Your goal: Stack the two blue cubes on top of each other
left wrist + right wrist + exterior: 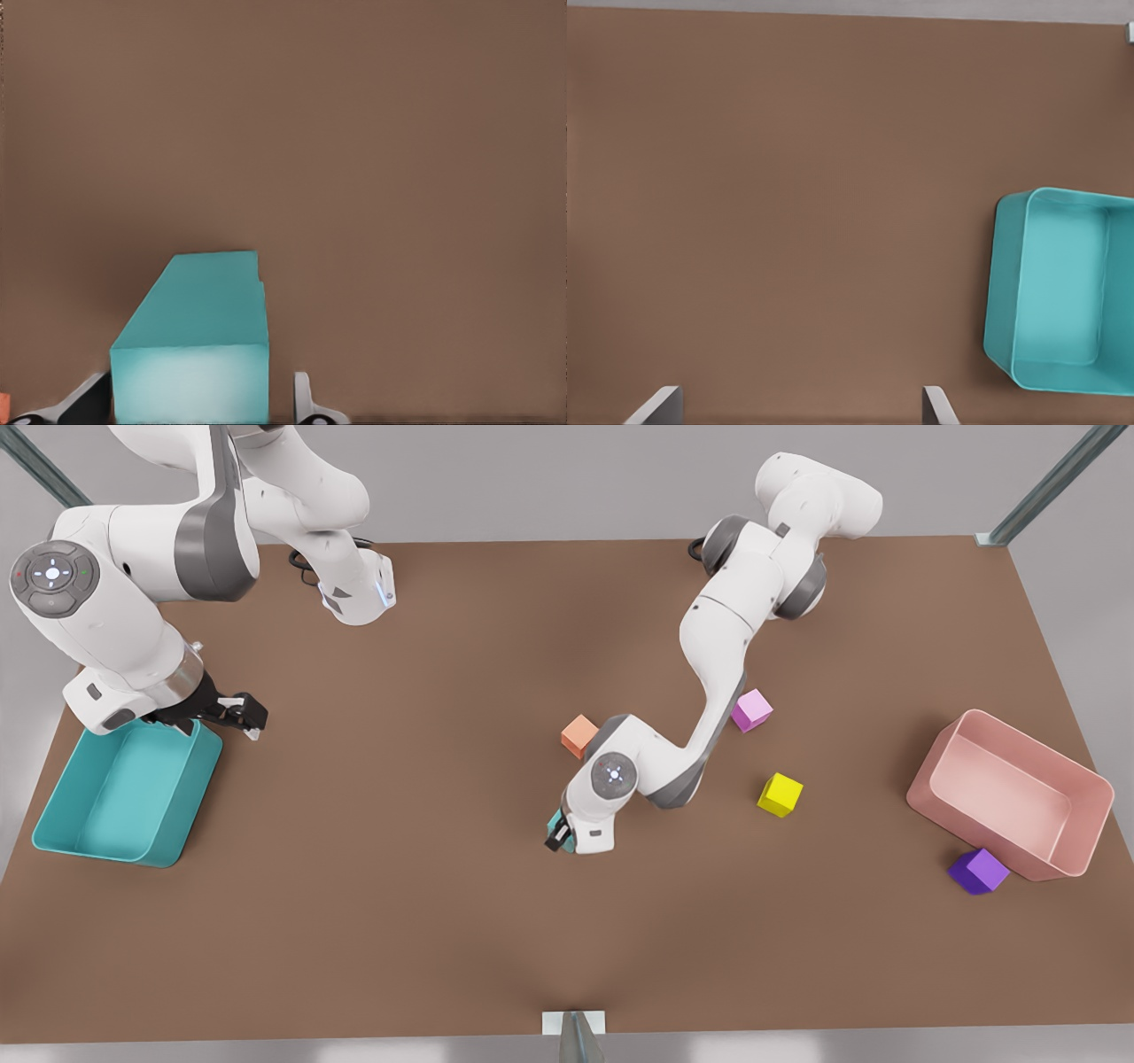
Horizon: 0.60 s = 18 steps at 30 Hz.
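Observation:
A teal blue cube (190,381) stands between the fingers of my left gripper (199,400), the middle arm's gripper (559,838) in the front view. Its side runs down as a tall teal column with a small step in one edge. That looks like a second blue cube (217,266) directly under it, resting on the table. One finger (89,400) lies against the top cube and the other finger (304,398) stands a little off it, so the gripper is open. A sliver of teal cube (555,820) shows beside that gripper. My right gripper (246,717) waits open beside the teal bin (62,815).
Loose on the brown table are an orange cube (578,734), a pink cube (751,709), a yellow cube (780,794) and a purple cube (979,871). The purple cube sits against a pink bin (1076,828) at the front view's right. The teal bin (1003,292) lies near my right gripper (797,403).

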Available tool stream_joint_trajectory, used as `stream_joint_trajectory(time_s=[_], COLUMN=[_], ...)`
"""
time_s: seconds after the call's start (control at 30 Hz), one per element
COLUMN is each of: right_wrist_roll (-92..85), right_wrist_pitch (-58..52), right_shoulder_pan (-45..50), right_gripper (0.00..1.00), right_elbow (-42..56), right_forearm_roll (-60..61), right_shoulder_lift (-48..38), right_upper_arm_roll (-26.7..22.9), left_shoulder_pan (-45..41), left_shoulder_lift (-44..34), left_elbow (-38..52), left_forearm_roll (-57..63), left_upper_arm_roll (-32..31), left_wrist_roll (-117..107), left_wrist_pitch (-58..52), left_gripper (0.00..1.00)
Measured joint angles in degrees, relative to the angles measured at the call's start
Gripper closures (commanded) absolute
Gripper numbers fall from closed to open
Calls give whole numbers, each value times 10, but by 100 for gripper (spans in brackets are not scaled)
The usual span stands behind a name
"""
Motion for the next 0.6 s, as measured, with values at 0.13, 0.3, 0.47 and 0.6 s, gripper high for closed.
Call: stream_joint_trajectory(time_s=[0.13, 0.3, 0.47, 0.6], right_wrist_roll=[-6, -13, -22, -32], right_wrist_pitch=[0, -2, -5, -8], right_shoulder_pan=[0, -2, 4, 8], right_gripper=[0, 0, 0, 0], right_elbow=[0, -2, -6, -8], right_forearm_roll=[0, -2, -3, -4], right_shoulder_lift=[0, -12, -24, -24], right_upper_arm_roll=[-1, 1, 3, 2], left_shoulder_pan=[1, 2, 114, 243], left_shoulder_lift=[-8, -24, -146, -306], left_elbow=[8, 20, 24, -70], left_forearm_roll=[0, -9, -13, 50], left_upper_arm_roll=[-1, -6, -5, -3], left_wrist_roll=[-6, -12, 9, 114], left_wrist_pitch=[-21, -56, -165, -310], left_gripper=[0, 0, 0, 0])
